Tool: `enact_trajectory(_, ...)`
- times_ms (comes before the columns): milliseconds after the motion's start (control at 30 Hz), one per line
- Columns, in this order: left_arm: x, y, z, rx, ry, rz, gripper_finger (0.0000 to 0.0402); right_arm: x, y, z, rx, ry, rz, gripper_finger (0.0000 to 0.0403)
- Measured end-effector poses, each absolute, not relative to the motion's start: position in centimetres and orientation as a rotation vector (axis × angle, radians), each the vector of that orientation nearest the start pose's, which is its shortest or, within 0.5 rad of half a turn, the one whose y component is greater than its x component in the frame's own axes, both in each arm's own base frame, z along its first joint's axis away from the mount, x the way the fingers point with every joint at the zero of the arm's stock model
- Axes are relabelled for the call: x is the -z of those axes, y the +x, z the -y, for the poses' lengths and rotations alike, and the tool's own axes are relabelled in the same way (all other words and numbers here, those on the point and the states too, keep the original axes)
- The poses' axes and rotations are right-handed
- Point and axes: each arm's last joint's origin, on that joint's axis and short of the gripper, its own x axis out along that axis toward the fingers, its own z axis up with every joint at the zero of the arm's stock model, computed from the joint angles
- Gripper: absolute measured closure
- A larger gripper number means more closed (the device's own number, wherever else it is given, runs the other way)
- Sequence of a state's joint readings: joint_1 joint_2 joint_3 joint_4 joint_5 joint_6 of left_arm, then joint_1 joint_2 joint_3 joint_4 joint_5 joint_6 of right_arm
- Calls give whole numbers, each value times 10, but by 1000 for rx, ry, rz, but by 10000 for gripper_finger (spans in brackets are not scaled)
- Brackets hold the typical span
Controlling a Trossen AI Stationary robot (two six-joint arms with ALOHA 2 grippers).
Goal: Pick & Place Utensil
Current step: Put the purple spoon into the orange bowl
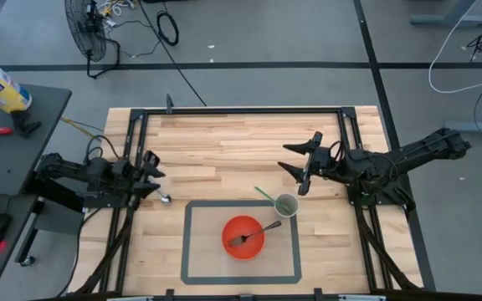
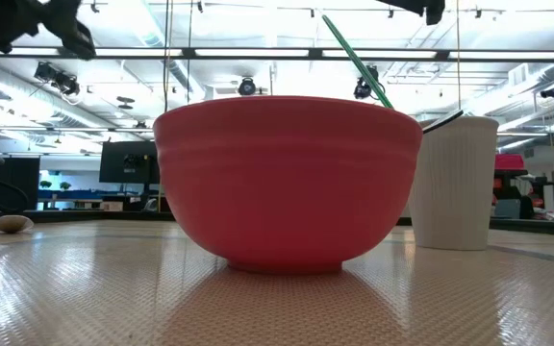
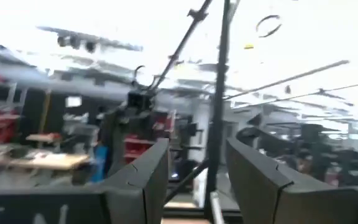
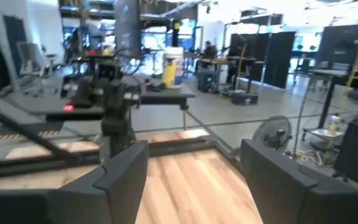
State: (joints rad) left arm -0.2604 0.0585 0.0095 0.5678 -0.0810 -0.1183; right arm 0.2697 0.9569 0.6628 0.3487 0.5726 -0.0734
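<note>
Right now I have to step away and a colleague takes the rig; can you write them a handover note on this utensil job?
Right gripper: open, empty, raised above the table beyond the cup.
Left gripper: open, empty, waiting at the table's left side.
Red bowl: inside the taped rectangle, with a fork resting in it, handle over the rim toward the cup.
White cup: beside the bowl, holding a green utensil that leans out.
A metal spoon lies near the left gripper.
Done: fork in bowl, green utensil in cup.
Left: the spoon, still on the table.
</note>
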Motion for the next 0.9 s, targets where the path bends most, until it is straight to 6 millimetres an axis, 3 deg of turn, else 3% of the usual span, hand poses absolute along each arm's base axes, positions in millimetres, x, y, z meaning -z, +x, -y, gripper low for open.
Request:
enact_trajectory(167, -213, 89, 27, 364, -61, 486, 239, -304, 204, -50, 305, -73, -34, 158)
enact_trajectory(300, -224, 90, 28, 377, -54, 605, 239, -299, 199, -62, 293, -94, -78, 164)
enact_trajectory(600, -217, 115, 30, 237, -91, 493, 239, -296, 185, -90, 197, -56, -102, 166)
enact_trajectory(900, -250, 143, 29, 50, -198, 450, 239, -289, 181, -95, 172, -17, -155, 165)
